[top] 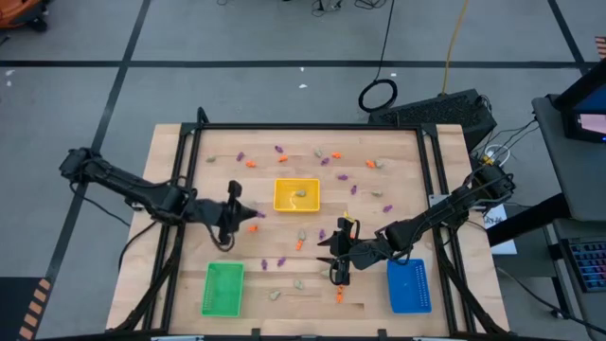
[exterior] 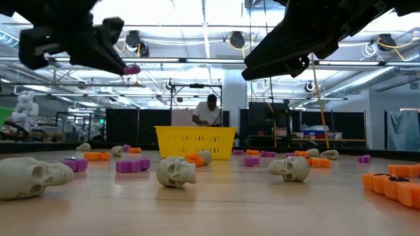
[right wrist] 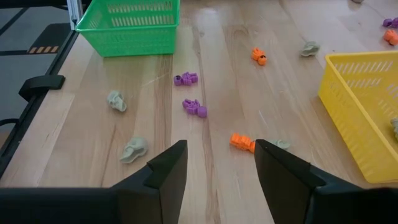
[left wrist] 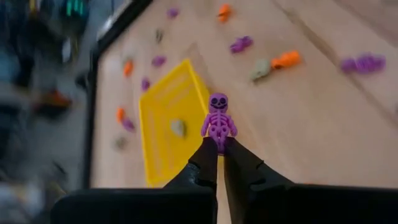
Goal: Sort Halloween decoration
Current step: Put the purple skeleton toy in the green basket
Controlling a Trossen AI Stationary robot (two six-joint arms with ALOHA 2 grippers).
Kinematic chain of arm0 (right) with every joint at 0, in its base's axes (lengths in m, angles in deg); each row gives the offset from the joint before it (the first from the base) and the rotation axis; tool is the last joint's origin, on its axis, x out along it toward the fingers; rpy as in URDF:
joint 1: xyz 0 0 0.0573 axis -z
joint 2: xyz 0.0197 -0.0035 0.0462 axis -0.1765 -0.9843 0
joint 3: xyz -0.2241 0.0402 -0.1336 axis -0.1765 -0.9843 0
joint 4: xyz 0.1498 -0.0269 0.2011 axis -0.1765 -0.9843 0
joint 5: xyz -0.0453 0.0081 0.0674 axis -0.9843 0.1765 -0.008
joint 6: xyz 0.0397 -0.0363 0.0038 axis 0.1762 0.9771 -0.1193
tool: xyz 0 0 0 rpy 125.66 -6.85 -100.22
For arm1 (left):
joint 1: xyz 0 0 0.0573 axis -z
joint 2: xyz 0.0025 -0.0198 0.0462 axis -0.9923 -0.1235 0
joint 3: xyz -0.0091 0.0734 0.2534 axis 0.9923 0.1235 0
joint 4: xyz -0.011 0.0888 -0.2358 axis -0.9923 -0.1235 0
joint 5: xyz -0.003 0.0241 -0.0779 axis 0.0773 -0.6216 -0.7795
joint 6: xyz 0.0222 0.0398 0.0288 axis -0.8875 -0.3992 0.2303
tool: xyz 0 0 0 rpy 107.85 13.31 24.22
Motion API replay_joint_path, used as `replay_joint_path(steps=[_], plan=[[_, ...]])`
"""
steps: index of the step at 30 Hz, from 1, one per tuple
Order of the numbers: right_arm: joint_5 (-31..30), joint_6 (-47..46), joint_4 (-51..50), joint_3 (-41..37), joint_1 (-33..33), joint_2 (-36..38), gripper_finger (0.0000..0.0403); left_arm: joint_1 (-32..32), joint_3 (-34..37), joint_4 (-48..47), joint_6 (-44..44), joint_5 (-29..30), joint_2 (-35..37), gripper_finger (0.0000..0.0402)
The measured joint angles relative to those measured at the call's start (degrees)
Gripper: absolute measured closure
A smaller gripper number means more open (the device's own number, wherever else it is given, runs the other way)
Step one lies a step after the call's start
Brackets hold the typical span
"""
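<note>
Small orange, purple and beige trinkets lie scattered on the wooden table (top: pixel 379 204). Among them are beige skulls (exterior: pixel 176 172) and purple pieces (right wrist: pixel 194 107). My left gripper (left wrist: pixel 219 148) hangs above the table, left of the yellow tray (top: pixel 296 195), and is shut on a purple skeleton (left wrist: pixel 219 119). The low view shows that skeleton (exterior: pixel 131 69) high up. My right gripper (right wrist: pixel 221 155) hovers open between the blue tray and the yellow tray (right wrist: pixel 367 112). An orange trinket (right wrist: pixel 242 142) lies on the table beyond its fingertips. My left gripper pinches the purple skeleton by its lower end, the legs (left wrist: pixel 219 140), between its two fingertips. The body and head stick out beyond the fingers, along their line. The skeleton is lifted clear of the table.
A blue tray (top: pixel 409 285) stands at the near right and a green tray (top: pixel 222 288) at the near left. The yellow tray holds a beige piece (left wrist: pixel 178 127). A black frame (top: pixel 312 127) borders the table. A person (exterior: pixel 209 110) stands in the room behind.
</note>
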Motion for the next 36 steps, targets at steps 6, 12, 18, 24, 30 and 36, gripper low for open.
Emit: replay_joint_path(steps=[6, 12, 18, 24, 30, 36], plan=[[0.0, 0.0, -0.5, 0.0, 0.0, 0.0, 0.0229, 2.4, -0.1, 0.9, -20.1, 0.1, 0.0, 0.0395], [0.0, 0.0, -0.7, 0.0, 0.0, 0.0, 0.0229, 4.1, -0.1, 0.9, -30.1, 0.2, 0.0, 0.0395], [0.0, -0.3, -0.8, 0.0, 0.0, 0.0, 0.0229, 5.4, -0.1, 0.9, -31.0, 0.2, 0.0, 0.0395], [0.0, -0.4, -0.8, 0.0, 0.0, 0.0, 0.0229, 6.1, -0.1, 1.0, -29.3, 0.1, 0.0, 0.0395], [0.0, -0.4, -0.8, 0.0, 0.0, 0.0, 0.0229, 6.1, -0.1, 3.3, -11.8, 0.1, 0.0, 0.0395], [0.0, -0.4, -0.8, 0.0, 0.0, 0.0, 0.0229, 6.1, 0.0, 4.9, 10.6, -0.1, 0.0, 0.0395]])
